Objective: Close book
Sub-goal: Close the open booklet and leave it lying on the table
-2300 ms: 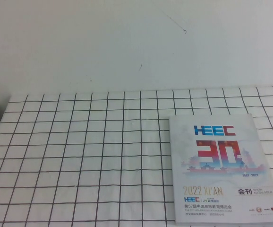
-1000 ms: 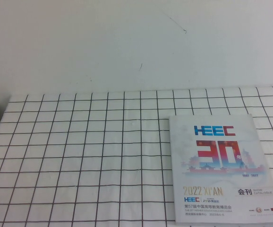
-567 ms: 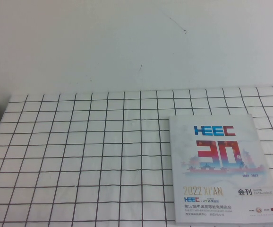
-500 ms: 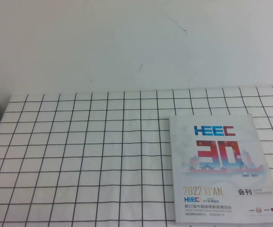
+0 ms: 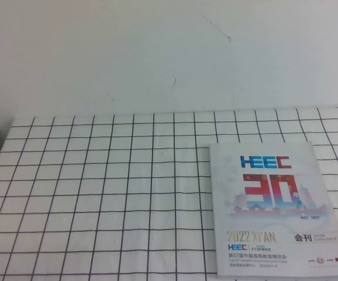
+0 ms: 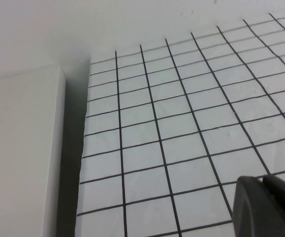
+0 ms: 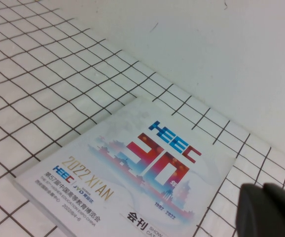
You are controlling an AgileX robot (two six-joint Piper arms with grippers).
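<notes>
A dark tip that poked in at the desk's near left corner a second ago has slipped out of the high view, and the book [image 5: 277,209] has not budged.

Nearest to us are the arms, and we only catch them through their own cameras. The left gripper [image 6: 267,206] shows as a dark shape above the checked cloth [image 5: 99,193], close to the desk's left edge. We cannot tell whether it is open or closed. The right gripper [image 7: 269,210] is another dark shape, above the cloth on the right side. It hangs clear of the book and touches nothing, and again we cannot tell how it is set.

Now the book itself: it lies flat at the desk's near right corner, closed, front cover up. We read "HEEC" in blue, a big red and blue "30", and "2022 XI'AN" in gold lower down.

Over at the left edge, a white block [image 6: 19,158] sits just beside the cloth with a shadowed gap between them.

At the far edge, the cloth ends near a plain white wall [image 5: 157,52] with a few faint marks.
</notes>
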